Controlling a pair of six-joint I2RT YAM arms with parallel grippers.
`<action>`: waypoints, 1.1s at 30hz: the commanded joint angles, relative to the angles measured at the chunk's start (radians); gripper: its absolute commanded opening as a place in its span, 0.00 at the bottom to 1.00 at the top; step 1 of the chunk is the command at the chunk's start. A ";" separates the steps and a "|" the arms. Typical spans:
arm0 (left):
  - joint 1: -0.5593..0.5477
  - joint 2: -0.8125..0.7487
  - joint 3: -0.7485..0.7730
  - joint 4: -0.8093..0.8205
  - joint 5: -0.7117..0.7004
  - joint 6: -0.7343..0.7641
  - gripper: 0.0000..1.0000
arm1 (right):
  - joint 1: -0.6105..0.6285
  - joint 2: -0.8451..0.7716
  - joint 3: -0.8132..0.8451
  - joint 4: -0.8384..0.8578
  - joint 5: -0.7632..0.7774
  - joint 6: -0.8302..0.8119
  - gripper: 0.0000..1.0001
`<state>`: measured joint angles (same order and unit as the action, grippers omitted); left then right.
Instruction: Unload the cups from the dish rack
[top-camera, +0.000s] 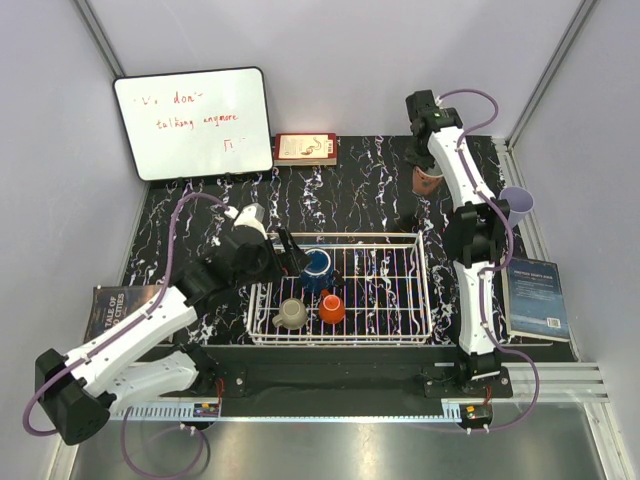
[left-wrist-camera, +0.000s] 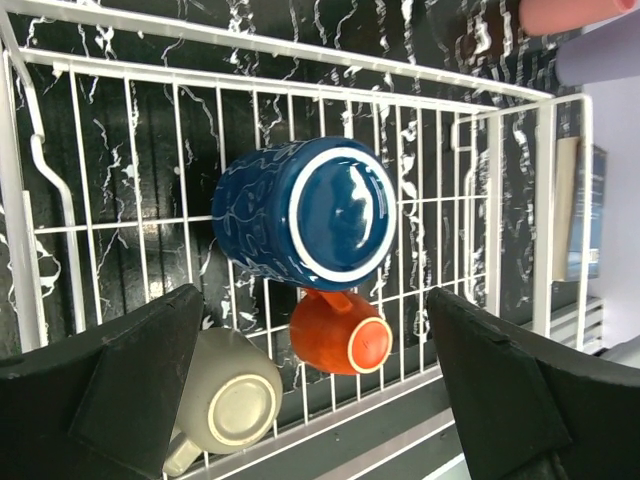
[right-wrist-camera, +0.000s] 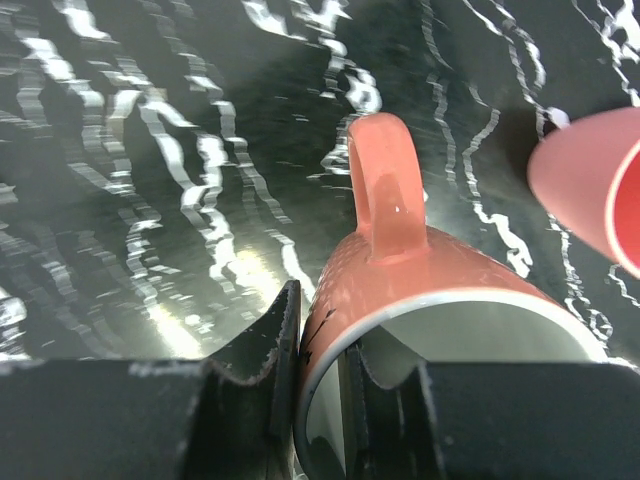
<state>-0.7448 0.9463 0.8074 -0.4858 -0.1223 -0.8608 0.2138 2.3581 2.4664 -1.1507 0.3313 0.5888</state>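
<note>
The white wire dish rack holds three cups, mouths down: a dark blue mug, a beige mug and an orange cup. My left gripper is open and empty over the rack's back left corner. In the left wrist view the blue mug, orange cup and beige mug lie between its fingers. My right gripper is shut on the rim of the brown mug, low over the back right table. The salmon-pink cup lies beside it. The lavender tumbler is at the right edge.
A whiteboard leans on the back wall, with a small red and white book next to it. A dark book lies left of the rack and a blue book to its right. Walls close in on both sides.
</note>
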 joint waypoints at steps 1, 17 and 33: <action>0.002 0.034 0.042 0.009 -0.008 0.025 0.98 | -0.027 0.018 0.039 -0.043 0.002 -0.001 0.00; 0.002 0.071 0.023 0.007 0.012 0.017 0.98 | -0.036 0.044 -0.142 0.054 -0.026 -0.027 0.00; 0.002 0.112 0.019 0.018 0.015 0.009 0.98 | -0.088 0.056 -0.221 0.105 -0.034 -0.044 0.00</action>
<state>-0.7448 1.0519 0.8074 -0.4873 -0.1165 -0.8536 0.1688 2.4321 2.2761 -1.1019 0.2790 0.5636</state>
